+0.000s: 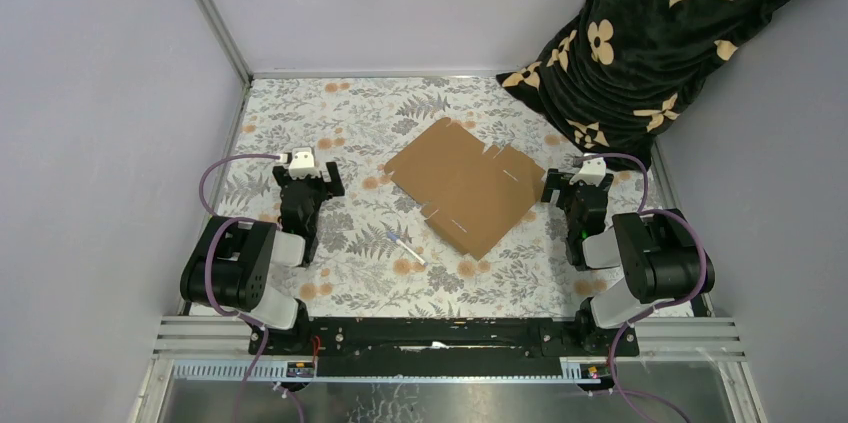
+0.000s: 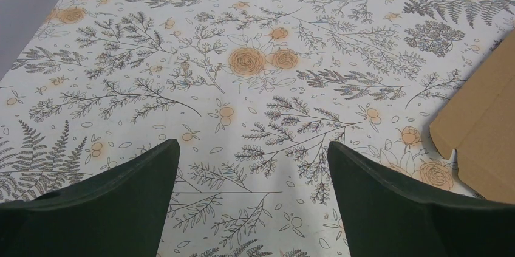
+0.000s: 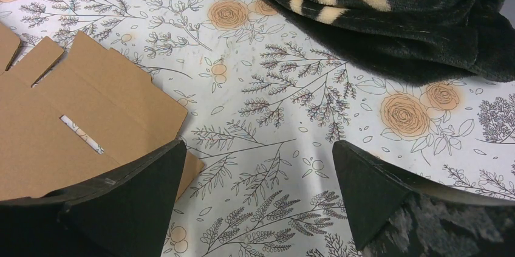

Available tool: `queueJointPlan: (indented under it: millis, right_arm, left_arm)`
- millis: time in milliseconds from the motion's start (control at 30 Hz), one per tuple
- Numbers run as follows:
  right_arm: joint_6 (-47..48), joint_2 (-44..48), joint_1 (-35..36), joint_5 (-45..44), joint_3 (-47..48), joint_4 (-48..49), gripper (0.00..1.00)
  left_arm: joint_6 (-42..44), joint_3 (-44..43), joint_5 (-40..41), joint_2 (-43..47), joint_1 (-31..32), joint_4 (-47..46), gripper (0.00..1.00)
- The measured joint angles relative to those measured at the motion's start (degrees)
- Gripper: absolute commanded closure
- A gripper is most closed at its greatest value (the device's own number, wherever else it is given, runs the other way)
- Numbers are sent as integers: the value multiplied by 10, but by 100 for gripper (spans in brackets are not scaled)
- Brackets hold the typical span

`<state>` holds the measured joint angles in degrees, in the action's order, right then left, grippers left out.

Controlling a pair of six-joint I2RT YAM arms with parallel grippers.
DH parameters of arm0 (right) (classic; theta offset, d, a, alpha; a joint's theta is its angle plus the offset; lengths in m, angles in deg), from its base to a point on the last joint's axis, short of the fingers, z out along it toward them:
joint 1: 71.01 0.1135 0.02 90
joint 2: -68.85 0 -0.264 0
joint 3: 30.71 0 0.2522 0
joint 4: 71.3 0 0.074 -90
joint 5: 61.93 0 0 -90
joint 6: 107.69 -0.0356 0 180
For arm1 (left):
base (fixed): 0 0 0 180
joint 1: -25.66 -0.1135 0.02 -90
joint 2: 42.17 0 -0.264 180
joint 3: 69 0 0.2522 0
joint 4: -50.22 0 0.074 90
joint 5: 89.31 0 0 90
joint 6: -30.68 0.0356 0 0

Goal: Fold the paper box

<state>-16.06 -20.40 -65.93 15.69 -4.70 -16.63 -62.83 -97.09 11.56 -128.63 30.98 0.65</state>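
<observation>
Item: paper box [image 1: 468,185]. Flat unfolded sheet, mid-table, btwn arms.
L gripper [image 1: 310,178]: jaws apart, empty, well clear of sheet.
R gripper [image 1: 572,188]: jaws apart, empty, just beside sheet's edge.
Risks: sheet lies flush, fingers may skid it instead of lifting flap; white stick [image 1: 405,248] and blanket [image 1: 640,43] nearby, could snag.

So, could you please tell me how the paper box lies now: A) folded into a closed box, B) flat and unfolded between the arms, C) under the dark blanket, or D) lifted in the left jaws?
B: the paper box lies as a flat sheet on the table, flaps spread.
</observation>
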Motion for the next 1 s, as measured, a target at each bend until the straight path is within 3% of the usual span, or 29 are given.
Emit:
queueJointPlan:
  millis: [600,700,800,1000]
  right_arm:
    - [0,0,0,0,0,1,0]
    - [3,0,0,14,-8,17,1]
    - [8,27,1,31,-24,5,0]
    - [-21,269,8,89,33,-214,0]
  left_arm:
    - [0,0,0,1,-1,1,1]
    - [-3,-5,5,50,6,64,1]
    - [-34,-58,11,128,17,193,1]
    - [-139,-206,-30,213,32,363,1]
